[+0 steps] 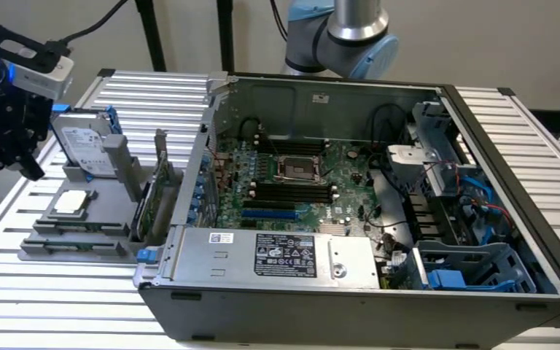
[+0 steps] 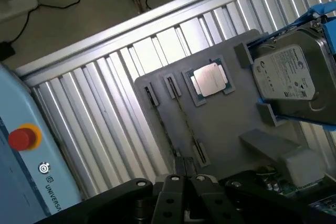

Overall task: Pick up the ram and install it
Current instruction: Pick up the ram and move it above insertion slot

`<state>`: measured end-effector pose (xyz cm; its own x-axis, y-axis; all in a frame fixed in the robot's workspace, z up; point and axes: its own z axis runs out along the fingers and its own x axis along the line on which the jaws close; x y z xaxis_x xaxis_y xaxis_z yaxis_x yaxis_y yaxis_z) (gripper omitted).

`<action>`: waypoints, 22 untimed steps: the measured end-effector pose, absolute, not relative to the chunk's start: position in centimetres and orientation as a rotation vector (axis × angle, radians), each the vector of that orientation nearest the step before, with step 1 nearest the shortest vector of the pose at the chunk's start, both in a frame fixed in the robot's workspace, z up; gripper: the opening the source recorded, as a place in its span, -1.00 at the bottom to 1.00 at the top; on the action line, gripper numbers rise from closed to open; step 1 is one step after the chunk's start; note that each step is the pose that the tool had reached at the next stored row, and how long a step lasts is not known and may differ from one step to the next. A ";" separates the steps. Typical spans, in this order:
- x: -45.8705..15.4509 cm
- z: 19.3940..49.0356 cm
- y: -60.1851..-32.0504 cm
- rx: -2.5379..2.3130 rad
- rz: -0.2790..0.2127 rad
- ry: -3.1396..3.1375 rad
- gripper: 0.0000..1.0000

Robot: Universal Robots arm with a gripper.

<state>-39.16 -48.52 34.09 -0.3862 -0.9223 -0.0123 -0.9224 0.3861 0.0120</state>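
Note:
The ram (image 2: 167,129) stands on edge as a thin dark strip between the end clips of the grey parts holder (image 2: 226,124). In the exterior view the ram (image 1: 74,228) sits in the holder's near rows, at the exterior view's left of the open computer case (image 1: 358,284). The motherboard's black memory slots (image 1: 290,191) lie inside the case above and below the processor socket. My gripper (image 2: 185,174) hangs well above the holder's near end, apart from the ram. Its fingers are close together with nothing between them. In the exterior view the gripper (image 1: 12,157) is at the far left edge.
On the holder lie a square silver processor chip (image 2: 210,81), a hard drive (image 2: 291,74) in a blue frame, and an upright green expansion card (image 1: 149,197). The slatted metal table (image 1: 56,299) carries everything. A blue box with a red button (image 2: 22,138) stands off the table.

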 end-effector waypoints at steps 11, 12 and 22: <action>-39.1 33.7 -48.5 -1.939 0.019 2.459 -0.79; -39.0 33.6 -48.5 -1.951 0.019 2.450 -0.79; -38.7 32.4 -48.6 -2.059 0.028 2.369 -0.79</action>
<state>-38.67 -48.60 32.42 -0.1396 -0.9901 -0.0139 -0.9902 0.1394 0.0115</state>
